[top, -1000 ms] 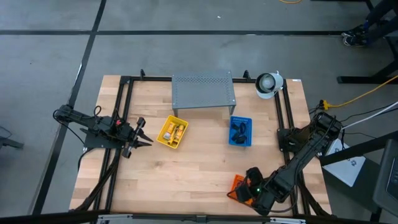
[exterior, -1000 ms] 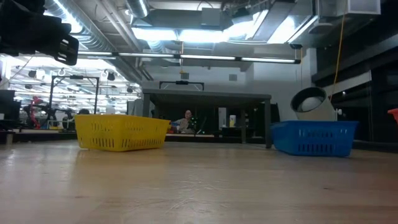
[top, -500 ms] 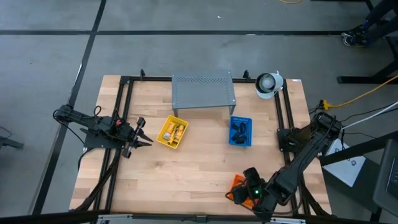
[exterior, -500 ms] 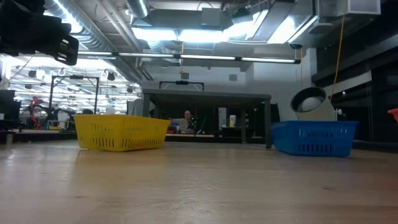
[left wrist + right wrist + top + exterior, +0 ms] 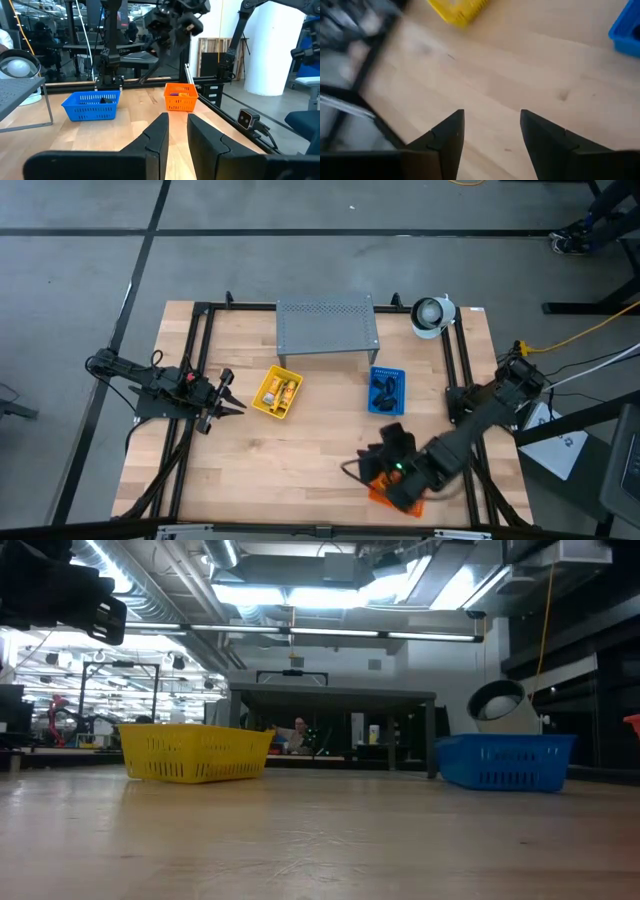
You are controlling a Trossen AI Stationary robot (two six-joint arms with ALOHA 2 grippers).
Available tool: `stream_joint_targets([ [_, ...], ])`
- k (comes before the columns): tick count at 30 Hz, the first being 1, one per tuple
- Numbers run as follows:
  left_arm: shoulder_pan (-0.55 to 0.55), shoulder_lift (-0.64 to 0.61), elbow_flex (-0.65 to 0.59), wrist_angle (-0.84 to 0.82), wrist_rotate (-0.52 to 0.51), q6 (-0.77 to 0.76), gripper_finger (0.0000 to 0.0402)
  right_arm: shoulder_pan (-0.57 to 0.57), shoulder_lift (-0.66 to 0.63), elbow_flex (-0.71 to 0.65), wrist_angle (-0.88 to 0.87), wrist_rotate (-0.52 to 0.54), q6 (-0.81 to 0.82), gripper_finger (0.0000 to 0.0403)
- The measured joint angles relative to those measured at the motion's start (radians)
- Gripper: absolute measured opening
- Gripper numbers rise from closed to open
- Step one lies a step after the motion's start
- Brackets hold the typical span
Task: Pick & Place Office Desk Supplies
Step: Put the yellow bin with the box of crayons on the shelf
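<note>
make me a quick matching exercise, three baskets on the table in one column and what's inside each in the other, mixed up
Things:
1. yellow basket
2. blue basket
3. orange basket

Contents:
a. small black clips
b. a purple loop showing at the rim
c. yellow-and-white packets

Pairs: 1-c, 2-a, 3-b

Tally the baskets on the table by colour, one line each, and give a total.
Yellow basket: 1
Blue basket: 1
Orange basket: 1
Total: 3
</note>
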Motion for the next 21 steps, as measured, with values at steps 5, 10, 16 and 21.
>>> stream_joint_targets([
  [5, 0.0, 0.0, 0.0, 0.0, 0.0, 0.0, 0.0065, -0.148, 0.0, 0.009, 0.072, -0.209, -0.348, 0.0194],
  [10, 0.0, 0.0, 0.0, 0.0, 0.0, 0.0, 0.0064, -0.261, 0.0, 0.019, 0.138, -0.231, -0.585, 0.0194],
  [16, 0.0, 0.0, 0.0, 0.0, 0.0, 0.0, 0.0066, -0.371, 0.003, 0.102, 0.145, -0.297, -0.837, 0.0194],
  [21, 0.0, 0.0, 0.0, 0.0, 0.0, 0.0, 0.0063, -0.431, 0.004, 0.122, 0.149, -0.295, -0.927, 0.0194],
])
